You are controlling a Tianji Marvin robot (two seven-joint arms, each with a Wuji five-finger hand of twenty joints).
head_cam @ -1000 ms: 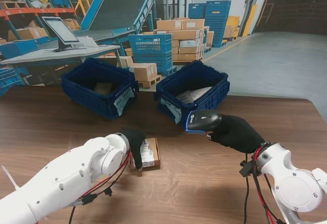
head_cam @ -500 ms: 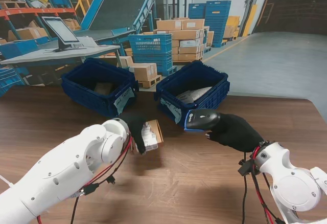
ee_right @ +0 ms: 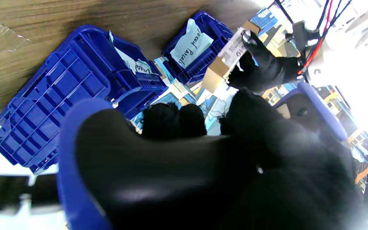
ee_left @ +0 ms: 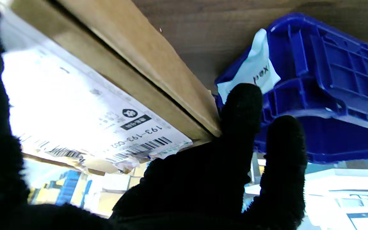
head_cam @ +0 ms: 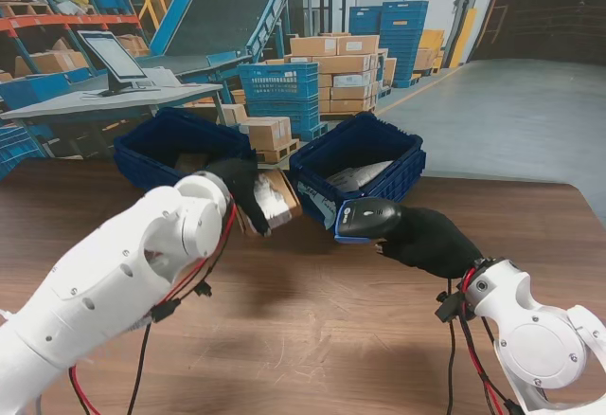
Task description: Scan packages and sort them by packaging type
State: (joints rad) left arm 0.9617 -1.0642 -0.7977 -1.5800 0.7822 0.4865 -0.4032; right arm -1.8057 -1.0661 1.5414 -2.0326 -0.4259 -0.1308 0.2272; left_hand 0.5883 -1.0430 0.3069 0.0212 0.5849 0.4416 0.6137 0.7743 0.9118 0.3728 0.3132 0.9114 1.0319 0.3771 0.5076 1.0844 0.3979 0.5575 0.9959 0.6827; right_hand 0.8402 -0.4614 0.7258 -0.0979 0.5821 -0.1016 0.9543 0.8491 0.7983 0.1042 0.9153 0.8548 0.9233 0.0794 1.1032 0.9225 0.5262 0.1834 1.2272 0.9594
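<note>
- The left hand, in a black glove, has its fingers wrapped round a small cardboard box and holds it in the air, clear of the wooden table.
- The box sits between the two blue bins, tilted, with its white shipping label turned toward the right hand; a barcode and printed numbers show on that label in the left wrist view.
- The right hand, also gloved in black, is closed round the grip of a black and blue handheld scanner.
- From the scanner, the box lies at about 10 o'clock, near but not touching, and the scanner's head points that way.
- The left bin stands on the table at about 10 o'clock from the box; a paper tag on it reads "Boxed Parcels" in the right wrist view.
- The right bin stands at about 2 o'clock from the box, with grey-white soft packages lying inside and a paper tag on its near wall.
- What lies inside the left bin is too dark to make out.
</note>
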